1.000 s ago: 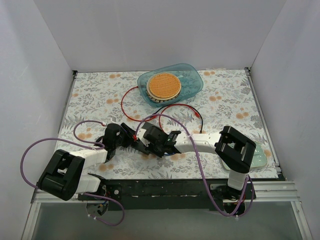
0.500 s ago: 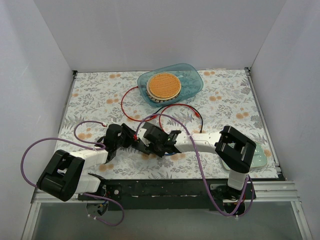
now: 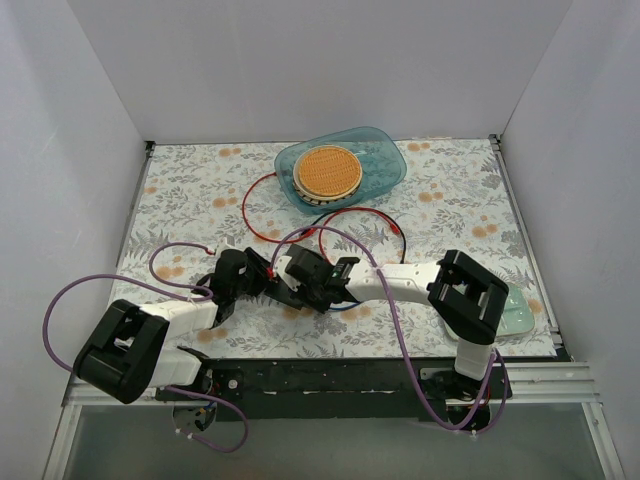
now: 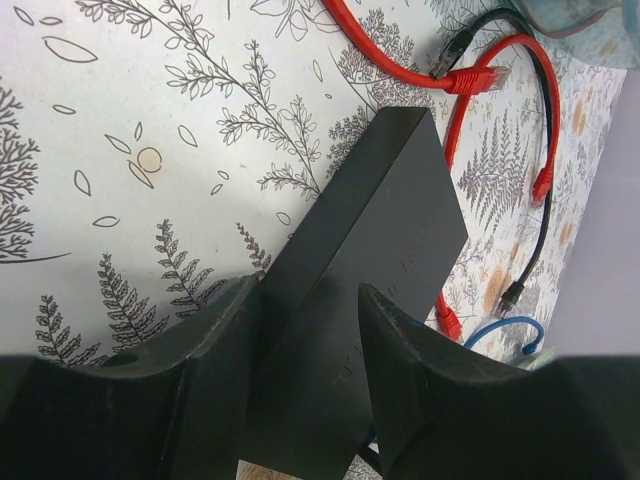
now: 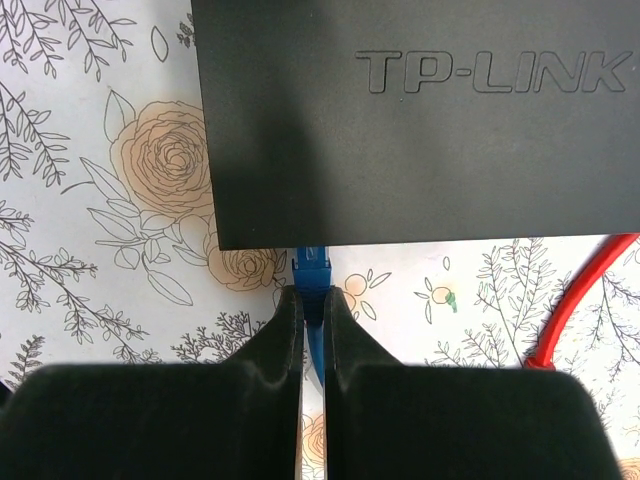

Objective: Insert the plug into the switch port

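Note:
The switch [image 5: 420,130] is a flat black box marked TP-LINK. My left gripper [image 4: 310,315] is shut on it, one finger on each side; the box [image 4: 370,230] stretches away from the jaws. My right gripper [image 5: 313,300] is shut on the blue plug [image 5: 312,268]. The plug's front end meets the switch's near edge, and the edge hides whether it sits in a port. In the top view the left gripper [image 3: 247,272] and right gripper [image 3: 303,277] face each other at the front centre, with the switch [image 3: 283,291] mostly hidden between them.
A blue-green dish [image 3: 385,160] with a round orange disc [image 3: 327,172] stands at the back. Red cable [image 3: 260,225] and black cable loop across the middle of the mat. A pale green pad [image 3: 520,308] lies under the right arm. Purple arm cables [image 3: 60,300] hang at the front.
The left gripper with the switch has shifted slightly right and the right gripper with the plug slightly left, closing the gap between them.

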Robot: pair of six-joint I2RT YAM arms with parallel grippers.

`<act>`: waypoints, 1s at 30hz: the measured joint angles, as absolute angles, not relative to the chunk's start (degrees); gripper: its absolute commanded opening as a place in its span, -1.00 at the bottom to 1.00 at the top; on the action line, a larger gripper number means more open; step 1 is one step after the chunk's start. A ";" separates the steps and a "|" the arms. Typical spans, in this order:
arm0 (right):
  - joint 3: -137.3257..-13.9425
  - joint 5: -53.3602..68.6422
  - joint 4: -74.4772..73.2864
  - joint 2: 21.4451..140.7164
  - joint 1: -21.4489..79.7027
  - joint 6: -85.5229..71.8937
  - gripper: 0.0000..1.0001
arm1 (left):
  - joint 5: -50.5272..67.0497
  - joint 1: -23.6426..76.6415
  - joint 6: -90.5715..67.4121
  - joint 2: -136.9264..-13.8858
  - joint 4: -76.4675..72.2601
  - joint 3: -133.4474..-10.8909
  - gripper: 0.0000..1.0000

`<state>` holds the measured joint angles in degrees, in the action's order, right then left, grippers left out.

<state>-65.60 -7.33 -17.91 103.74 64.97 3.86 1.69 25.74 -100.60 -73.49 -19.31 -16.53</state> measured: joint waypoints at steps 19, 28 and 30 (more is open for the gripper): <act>-67.20 -7.40 -21.61 104.40 64.86 3.38 -0.97 | -3.49 29.93 -102.08 -72.16 -17.34 -16.67 -0.14; -66.35 -7.05 -20.82 103.79 64.86 3.44 -0.97 | -6.44 31.86 -102.04 -66.83 -9.39 -16.91 0.07; -65.54 -7.03 -19.77 103.39 64.86 3.42 -0.97 | -6.72 32.18 -101.89 -66.28 -7.88 -17.47 0.17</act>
<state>-65.54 -7.03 -19.77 103.39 64.86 3.42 -6.72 32.18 -101.89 -66.28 -7.88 -17.47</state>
